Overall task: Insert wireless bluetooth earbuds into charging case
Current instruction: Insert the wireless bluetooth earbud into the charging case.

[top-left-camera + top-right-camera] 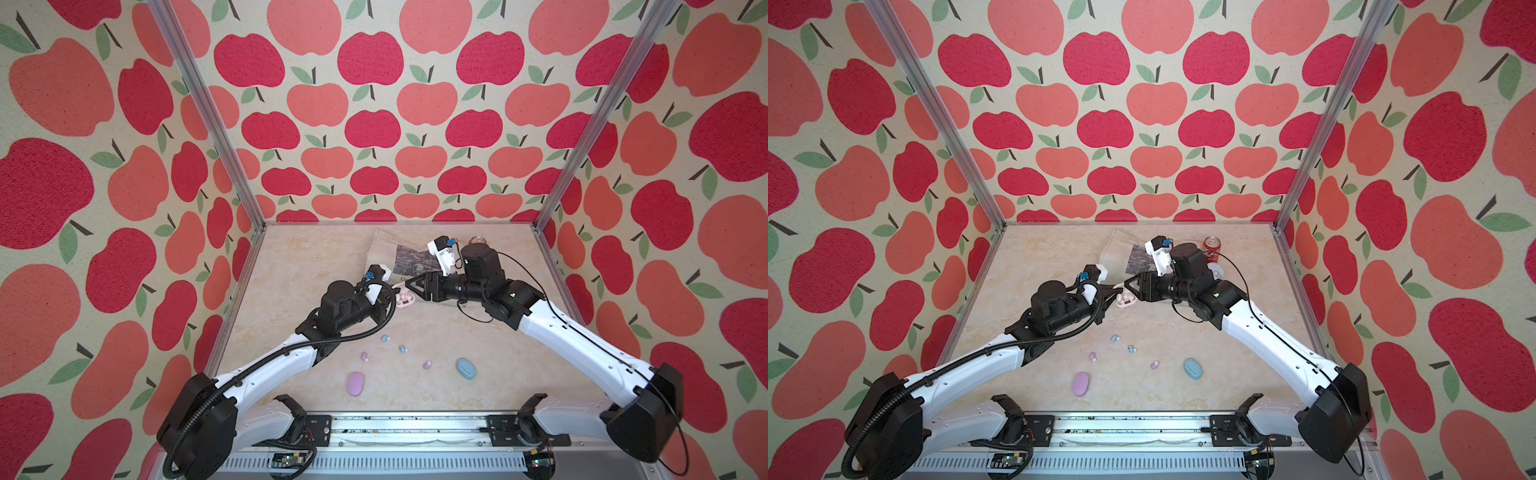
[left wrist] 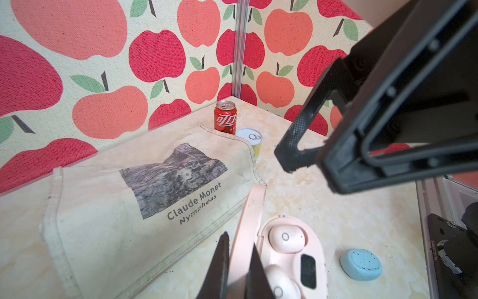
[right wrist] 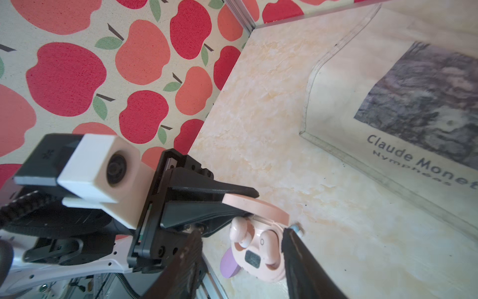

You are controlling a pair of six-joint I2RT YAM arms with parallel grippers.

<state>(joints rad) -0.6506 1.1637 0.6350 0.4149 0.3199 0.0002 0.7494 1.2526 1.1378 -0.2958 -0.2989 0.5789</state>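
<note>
Lid duty goes to the left gripper (image 2: 239, 246) here. Its jaws are pressed together on the edge of the lid (image 2: 252, 214) of the pink case (image 2: 316, 242). We reckon that's to hold the lid up out of the way and keep the pink case up in the air, well above the table (image 1: 291, 291).

The right gripper (image 3: 242, 231) is high above the table by the pink case with its jaws spread, one on each side of the base, pinching nothing as far as we can see. Both pink earbuds (image 2: 285, 238) lie in their pockets. In the right wrist view one looks like it might sit a bit proud, but we can't tell for sure. Our guess is this pair is basically done and the lid wants shutting next.

The other earbuds are loose on the table on the robot's side of the pink case, well apart from it: two blue earbuds (image 1: 384, 338) and two lilac earbuds (image 1: 364, 356). Further out the same way lie the blue case (image 1: 466, 368) and the lilac case (image 1: 355, 383), both shut, so each needs opening before anything goes in. A cloth bag (image 2: 103, 207) lies on the table, well below and beyond the pink case and its raised lid.
</note>
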